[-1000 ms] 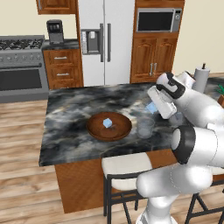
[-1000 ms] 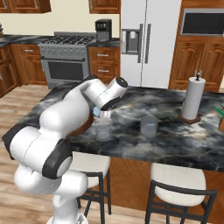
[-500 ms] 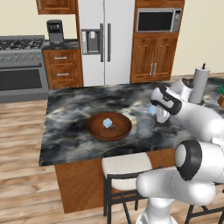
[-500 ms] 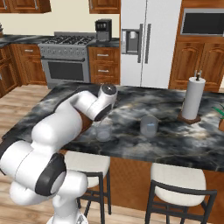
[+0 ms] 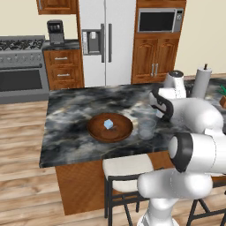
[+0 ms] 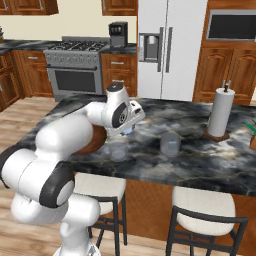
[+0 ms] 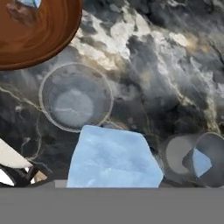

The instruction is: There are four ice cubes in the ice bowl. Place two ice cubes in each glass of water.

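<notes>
The ice bowl [image 5: 94,131] stands furthest left on the marbled tabletop [image 5: 70,110], and one ice cube [image 5: 108,124] lies in its middle. Just right of the ice bowl, close to its rim, stands the near glass [image 7: 75,97], upright and open-mouthed; no cube sits in it.

Further right of the ice bowl, past the near glass, the fingers [image 6: 124,131] hang above the tabletop, closed on the held cube [image 7: 113,159], a pale-blue block that looms large at the bottom of the hand view. It hangs between the two glasses, not yet over either mouth. Well to the right of the ice bowl is the far glass [image 7: 197,162], with one small cube [image 7: 201,162] in it already. Further still from the ice bowl stands the paper-towel roll [image 6: 220,112].

The cubes look light, hard and probably slick, so a grip across two flat opposite faces, near the middle, should serve best; a hold on corners would likely let one squirt free. The glasses look light and easy to tip, so the cube is best released from straight above a mouth, low enough not to bounce out.
</notes>
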Tool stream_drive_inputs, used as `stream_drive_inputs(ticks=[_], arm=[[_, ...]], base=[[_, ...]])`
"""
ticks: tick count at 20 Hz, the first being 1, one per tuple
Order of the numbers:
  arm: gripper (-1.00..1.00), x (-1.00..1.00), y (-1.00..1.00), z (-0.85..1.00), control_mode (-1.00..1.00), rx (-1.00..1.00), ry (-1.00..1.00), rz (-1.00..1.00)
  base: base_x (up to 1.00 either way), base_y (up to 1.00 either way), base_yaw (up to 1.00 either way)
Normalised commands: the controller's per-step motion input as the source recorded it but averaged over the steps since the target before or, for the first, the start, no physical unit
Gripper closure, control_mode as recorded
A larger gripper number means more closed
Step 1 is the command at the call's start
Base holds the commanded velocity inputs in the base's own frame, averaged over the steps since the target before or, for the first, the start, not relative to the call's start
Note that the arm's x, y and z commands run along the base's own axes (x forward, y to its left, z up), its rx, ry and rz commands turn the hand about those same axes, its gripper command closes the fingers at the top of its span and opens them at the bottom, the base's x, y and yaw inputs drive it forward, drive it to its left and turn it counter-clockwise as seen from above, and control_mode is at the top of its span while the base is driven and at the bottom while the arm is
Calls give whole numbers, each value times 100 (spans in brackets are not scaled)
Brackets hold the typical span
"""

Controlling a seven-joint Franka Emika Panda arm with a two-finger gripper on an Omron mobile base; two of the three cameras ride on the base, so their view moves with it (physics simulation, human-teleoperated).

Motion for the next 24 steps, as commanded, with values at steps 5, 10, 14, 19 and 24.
stream_drive_inputs(ticks=[5, 10, 14, 19, 24], arm=[[100, 0, -40, -3, -100, 16, -6, -61], [100, 1, -29, -12, -100, 18, -16, -51], [100, 0, -13, -21, -100, 18, -23, -46], [100, 9, -35, -5, -100, 13, -17, -37], [100, 39, -68, 0, -100, 8, -1, -24]], base=[[0, 0, 0], [0, 0, 0], [0, 0, 0], [0, 0, 0], [0, 0, 0]])
